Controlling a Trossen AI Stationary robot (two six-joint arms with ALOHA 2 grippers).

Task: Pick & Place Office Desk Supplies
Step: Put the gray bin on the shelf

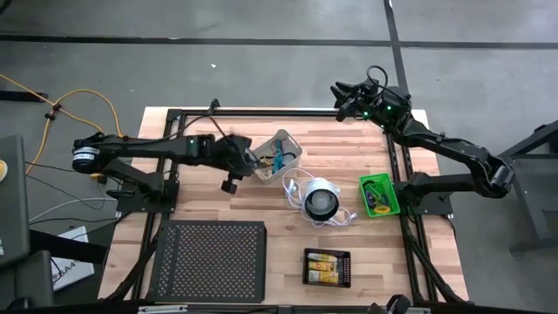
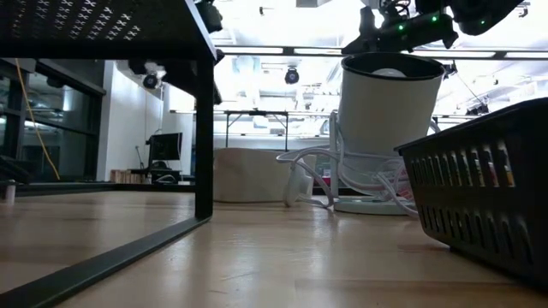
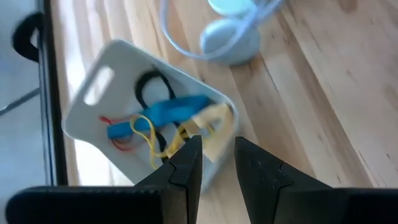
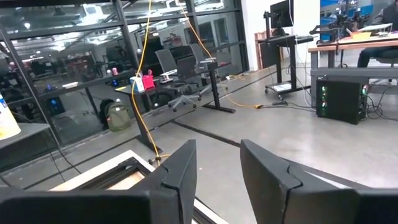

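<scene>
The low view hides most things: a black tray and a big white round object block the surface behind them, and the small supplies can barely be seen there.

There are three small trays and one big dark mesh stand. The white tray holds a blue piece, a dark loop, thin yellow cords and a thin red one. They are tangled, so it is hard to count them. The green tray holds a few small things, too tiny to name. The black tray, near the front edge of the wooden surface, holds yellow-and-white packs; how many cannot be told.

The round white-and-black object with its white cord lies between the white and green trays.

The left pincer is above the white tray's edge. Its fingers are a little apart, with a pale yellow bit in the tray well below their tips; it is not gripped.

The right pincer is up off the surface at the far right corner, fingers apart, holding nothing.
</scene>
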